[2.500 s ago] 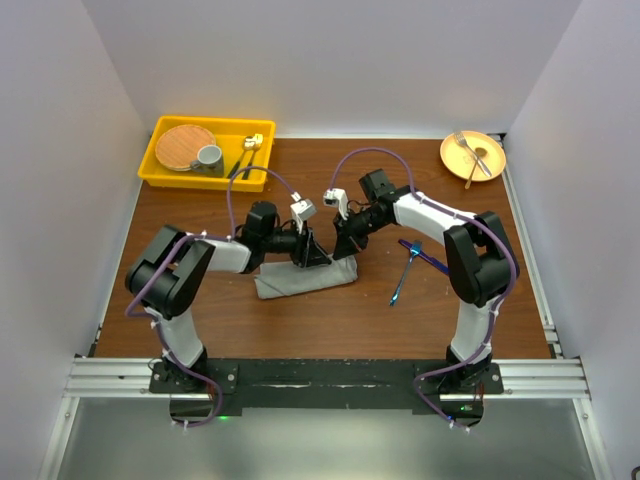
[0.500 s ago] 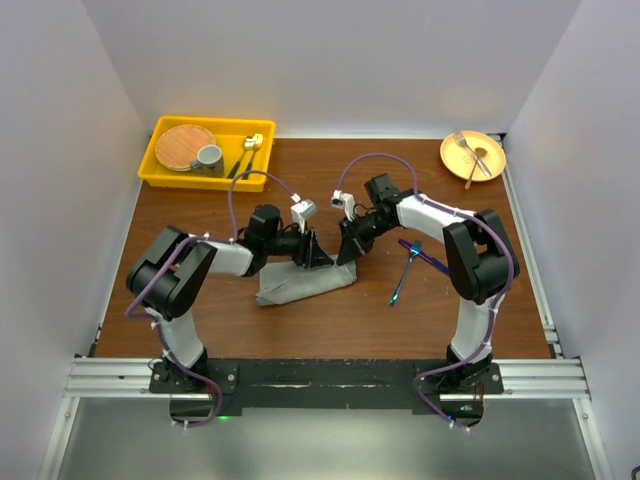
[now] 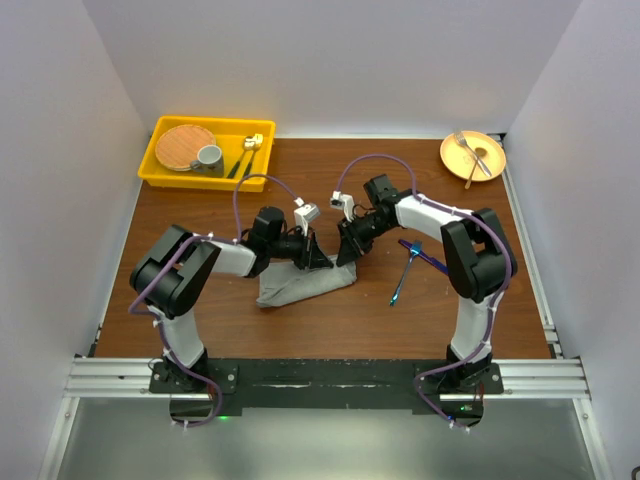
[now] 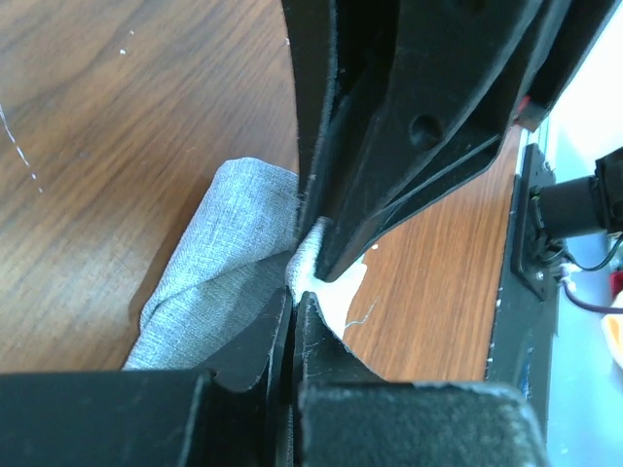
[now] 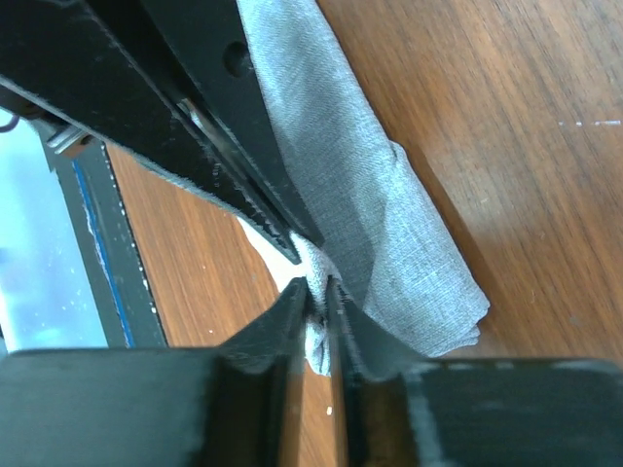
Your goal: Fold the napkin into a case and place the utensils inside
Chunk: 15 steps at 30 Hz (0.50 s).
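The grey napkin lies on the wooden table as a narrow folded oblong. It also shows in the left wrist view and the right wrist view. My left gripper is shut on the cloth's far edge. My right gripper is slightly open around a bunched fold of the same edge, tip to tip with the left one. The blue-handled fork and purple knife lie crossed on the table to the right of the napkin, untouched.
A yellow tray at the back left holds a wooden plate, a grey cup and gold-headed cutlery. An orange plate with a silver fork sits at the back right.
Both grippers have shifted slightly rightwards and towards the near edge, at the cloth. The napkin's left end has swung nearer, so it lies more slanted.
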{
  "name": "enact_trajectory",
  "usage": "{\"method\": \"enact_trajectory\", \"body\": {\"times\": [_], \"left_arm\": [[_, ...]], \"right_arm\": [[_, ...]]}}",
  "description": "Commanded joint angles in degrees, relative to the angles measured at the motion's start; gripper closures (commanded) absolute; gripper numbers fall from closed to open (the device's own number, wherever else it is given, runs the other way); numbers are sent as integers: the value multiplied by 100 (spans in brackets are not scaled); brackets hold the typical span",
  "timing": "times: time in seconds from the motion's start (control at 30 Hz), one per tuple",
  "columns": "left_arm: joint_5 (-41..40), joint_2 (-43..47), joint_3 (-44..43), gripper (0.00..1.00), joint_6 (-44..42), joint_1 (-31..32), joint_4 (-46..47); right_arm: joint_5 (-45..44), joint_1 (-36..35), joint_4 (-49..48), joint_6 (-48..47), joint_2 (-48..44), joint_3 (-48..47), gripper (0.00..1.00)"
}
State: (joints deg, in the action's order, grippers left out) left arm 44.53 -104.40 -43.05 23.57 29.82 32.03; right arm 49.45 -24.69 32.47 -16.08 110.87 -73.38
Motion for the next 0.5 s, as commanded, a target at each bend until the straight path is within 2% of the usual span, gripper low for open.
{"method": "enact_trajectory", "body": {"times": [0.0,0.17,0.47], "left_arm": [[-103,130,121,100,621,32,225],[-252,236,305,100,1087,23,136],[-489,403,692,100,1562,15,-109]], "right_arm": [[-137,-1,-65,52,171,-194,77],[-532,8,5,131,479,-308,72],[-621,-1,-21,149,585,-308,70]]}}
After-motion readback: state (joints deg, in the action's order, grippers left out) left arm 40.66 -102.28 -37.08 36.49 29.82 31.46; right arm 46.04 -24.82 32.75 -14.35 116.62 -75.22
